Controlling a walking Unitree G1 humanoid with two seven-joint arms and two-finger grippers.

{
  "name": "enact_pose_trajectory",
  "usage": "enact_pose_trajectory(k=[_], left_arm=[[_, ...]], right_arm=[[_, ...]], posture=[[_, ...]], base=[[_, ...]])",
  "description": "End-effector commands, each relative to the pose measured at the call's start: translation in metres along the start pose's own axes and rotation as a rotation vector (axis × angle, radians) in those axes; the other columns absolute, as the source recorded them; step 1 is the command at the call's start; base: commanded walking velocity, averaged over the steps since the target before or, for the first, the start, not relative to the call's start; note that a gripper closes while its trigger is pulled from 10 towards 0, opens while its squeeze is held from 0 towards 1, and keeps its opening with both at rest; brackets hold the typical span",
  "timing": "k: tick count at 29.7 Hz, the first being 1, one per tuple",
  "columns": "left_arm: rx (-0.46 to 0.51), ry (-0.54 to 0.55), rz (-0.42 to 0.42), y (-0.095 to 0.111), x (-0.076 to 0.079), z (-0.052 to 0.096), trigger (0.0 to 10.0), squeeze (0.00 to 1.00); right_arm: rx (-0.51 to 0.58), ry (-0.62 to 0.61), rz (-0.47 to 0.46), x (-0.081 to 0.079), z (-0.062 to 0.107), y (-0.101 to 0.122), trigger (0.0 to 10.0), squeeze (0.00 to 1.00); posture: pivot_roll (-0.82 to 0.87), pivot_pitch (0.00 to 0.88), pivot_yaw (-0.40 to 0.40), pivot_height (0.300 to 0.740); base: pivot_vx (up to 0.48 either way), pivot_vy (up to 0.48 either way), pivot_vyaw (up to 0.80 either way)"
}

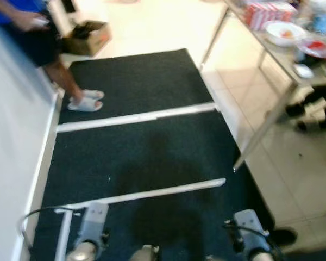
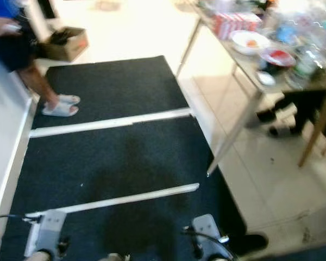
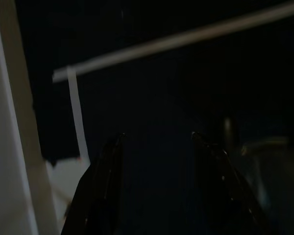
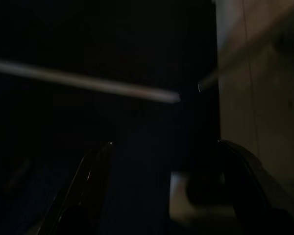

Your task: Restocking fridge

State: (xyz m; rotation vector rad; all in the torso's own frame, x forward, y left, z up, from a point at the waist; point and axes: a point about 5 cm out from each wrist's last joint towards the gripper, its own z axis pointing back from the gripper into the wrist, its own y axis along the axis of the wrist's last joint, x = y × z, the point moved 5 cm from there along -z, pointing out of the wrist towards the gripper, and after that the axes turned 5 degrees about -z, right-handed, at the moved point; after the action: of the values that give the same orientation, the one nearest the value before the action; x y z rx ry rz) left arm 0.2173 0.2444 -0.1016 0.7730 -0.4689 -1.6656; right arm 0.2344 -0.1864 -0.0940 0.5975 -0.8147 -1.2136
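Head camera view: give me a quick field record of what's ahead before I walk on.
floor: dark mat crossed by white strips; pale tiles to the right
person: standing at far left on the mat, in pale slippers
box: open cardboard box on the tiles beyond the mat
table: metal-legged table at right, holding a white bowl and a red-and-white pack
left hand: open, hanging over the mat
right hand: open, hanging over the mat edge

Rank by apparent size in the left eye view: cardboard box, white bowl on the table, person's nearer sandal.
1. cardboard box
2. white bowl
3. nearer sandal, close to the bowl in size; blur makes that pair unsure.
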Motion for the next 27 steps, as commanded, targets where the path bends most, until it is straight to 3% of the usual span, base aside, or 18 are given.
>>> enact_pose_trajectory(k=[1,6,27], left_arm=[[-0.042,-0.006,0.002,-0.0143,0.0030,0.0037,10.0,0.00],[-0.048,-0.006,0.004,-0.0157,0.0038,0.0038,10.0,0.00],[-0.032,-0.001,0.002,-0.0104,0.0050,0.0020,10.0,0.00]], right_arm=[[-0.049,-0.006,-0.005,0.0017,0.0060,-0.0161,10.0,0.00],[-0.046,-0.008,-0.004,0.0017,0.0060,-0.0156,10.0,0.00],[-0.024,-0.011,-0.026,0.0018,0.0059,-0.0121,10.0,0.00]], posture=[[-0.07,0.171,-0.017,0.727],[-0.07,0.172,-0.016,0.727],[-0.07,0.168,-0.018,0.727]], base=[[0.000,0.000,0.80],[0.000,0.000,0.74],[0.014,0.000,0.00]])
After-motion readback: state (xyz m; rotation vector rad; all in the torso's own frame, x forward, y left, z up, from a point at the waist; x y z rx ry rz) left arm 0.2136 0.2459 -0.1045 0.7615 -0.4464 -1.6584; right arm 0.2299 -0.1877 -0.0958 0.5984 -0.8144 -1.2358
